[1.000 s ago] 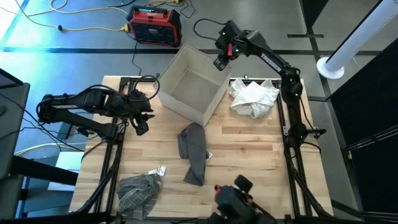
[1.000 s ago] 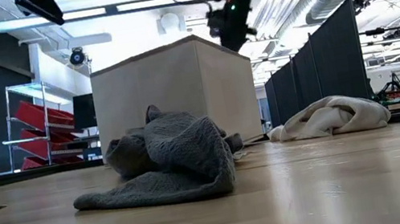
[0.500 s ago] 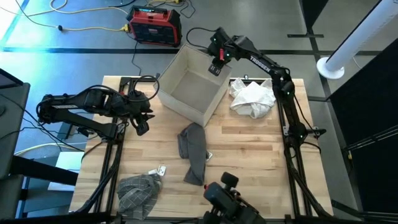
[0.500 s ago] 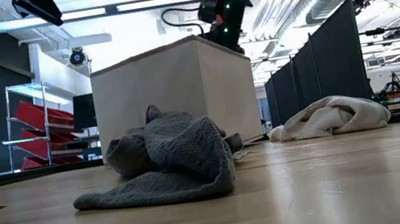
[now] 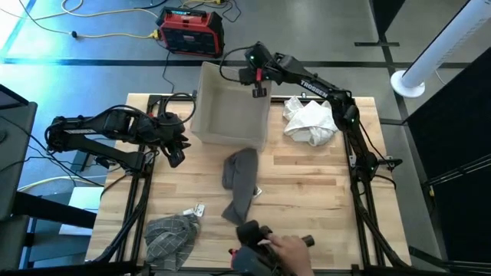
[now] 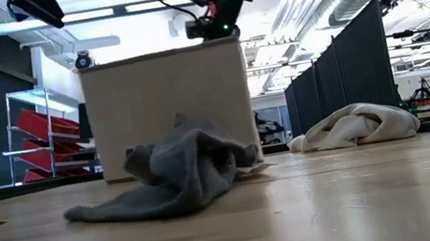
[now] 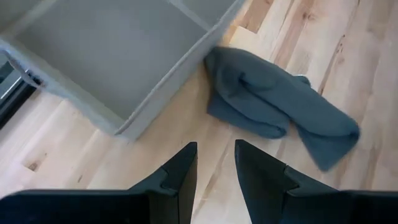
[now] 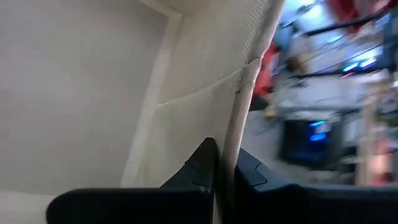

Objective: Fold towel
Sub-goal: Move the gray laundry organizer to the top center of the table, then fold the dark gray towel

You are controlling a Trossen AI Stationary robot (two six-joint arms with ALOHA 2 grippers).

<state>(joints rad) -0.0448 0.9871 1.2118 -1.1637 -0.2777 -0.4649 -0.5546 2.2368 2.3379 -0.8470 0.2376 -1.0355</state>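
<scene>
A grey towel lies crumpled on the wooden table, its far end against the near wall of a pale fabric box; it also shows in the low view and the left wrist view. My right gripper reaches to the box's far right corner and is shut on its wall. My left gripper hovers at the table's left, open, with nothing between its fingers. My right gripper pinches the box's upright fabric wall at its top rim, near the far right corner. One finger is inside the box and the other outside. It comes slanting down from the far right. The box stands on the table.
A white crumpled towel lies at the far right, a checkered cloth at the near left corner. A person's hand holds a dark object at the near edge. Bare wood lies right of the grey towel.
My right gripper has moved toward the table's left along the far edge, rolled, and shut on the box's wall. The box has turned about, so its sides now run square to the table, and its near wall has pushed the grey towel's far end a little.
</scene>
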